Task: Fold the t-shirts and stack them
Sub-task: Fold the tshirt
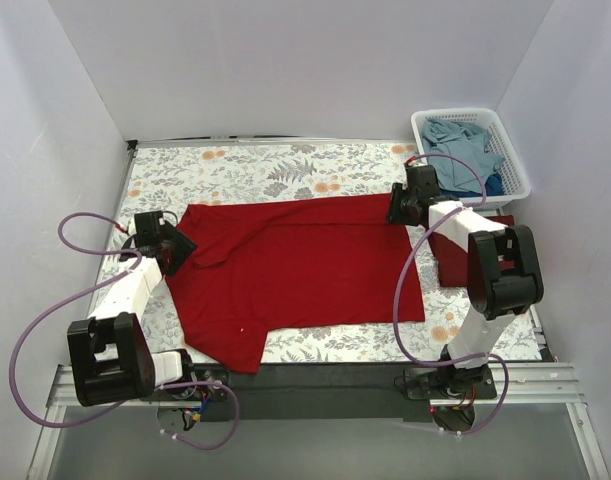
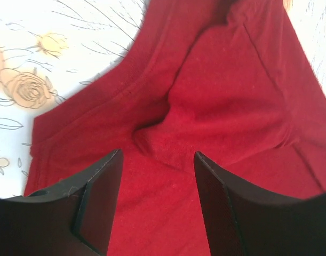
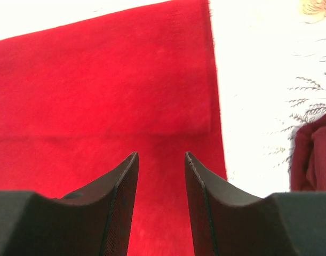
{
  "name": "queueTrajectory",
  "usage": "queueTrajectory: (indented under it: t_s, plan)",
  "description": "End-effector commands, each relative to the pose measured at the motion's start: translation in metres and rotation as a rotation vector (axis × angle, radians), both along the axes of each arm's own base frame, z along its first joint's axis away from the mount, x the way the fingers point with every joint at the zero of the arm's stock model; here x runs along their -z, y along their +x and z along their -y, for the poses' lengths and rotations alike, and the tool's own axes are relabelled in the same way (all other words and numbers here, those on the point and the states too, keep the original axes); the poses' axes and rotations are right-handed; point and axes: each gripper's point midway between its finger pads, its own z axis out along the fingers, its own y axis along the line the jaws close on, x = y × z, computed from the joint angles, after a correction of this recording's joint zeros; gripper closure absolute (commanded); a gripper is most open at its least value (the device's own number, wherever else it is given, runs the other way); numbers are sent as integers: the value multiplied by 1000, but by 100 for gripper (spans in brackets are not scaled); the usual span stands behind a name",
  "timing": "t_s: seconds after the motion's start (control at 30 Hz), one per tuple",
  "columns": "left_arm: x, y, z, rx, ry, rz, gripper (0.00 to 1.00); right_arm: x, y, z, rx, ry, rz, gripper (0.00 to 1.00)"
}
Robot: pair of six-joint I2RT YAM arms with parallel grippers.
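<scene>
Checking item one: where is the bright red t-shirt (image 1: 305,265), and how does it lie? (Desk)

I see it lying across the middle of the flowered table (image 1: 285,170) with its far side folded over, neck end toward the left arm and straight hem toward the right arm. One sleeve sticks out at the near left corner. The cloth is plain and soft, and a small ridge is bunched up near the neck end. (Operator)

Item two: claw states? (Desk)

The left gripper (image 2: 157,154) hangs over that ridge, fingers spread, nothing pinched. The right gripper (image 3: 160,154) sits over the far hem corner, fingers also apart, with red cloth showing between them. (Operator)

Item three: other shirts? (Desk)

I see a darker maroon shirt (image 1: 450,262) folded beside the right arm, apart from the red one. Dusty blue shirts (image 1: 465,145) lie heaped in the white basket (image 1: 470,112) at the far right corner. (Operator)
</scene>
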Motion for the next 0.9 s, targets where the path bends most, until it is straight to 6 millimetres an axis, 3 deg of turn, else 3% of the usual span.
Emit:
queueTrajectory:
  t_s: [0.0,0.23,0.43,0.63,0.8,0.87]
  plan:
    - [-11,8,4,55,50,74,45,-14,31,10,110,8,77,54]
    - [3,4,11,79,51,37,45,8,43,17,137,26,49,55]
    - [-1,6,25,125,61,49,43,-6,23,-5,15,70,59,58]
    - [13,6,15,82,90,-19,42,-23,-23,-71,-230,179,71,57]
    - [11,15,0,42,165,-7,39,-55,-52,-157,-484,333,164,57]
    - [11,23,0,51,170,15,38,-64,-57,-180,-535,353,192,57]
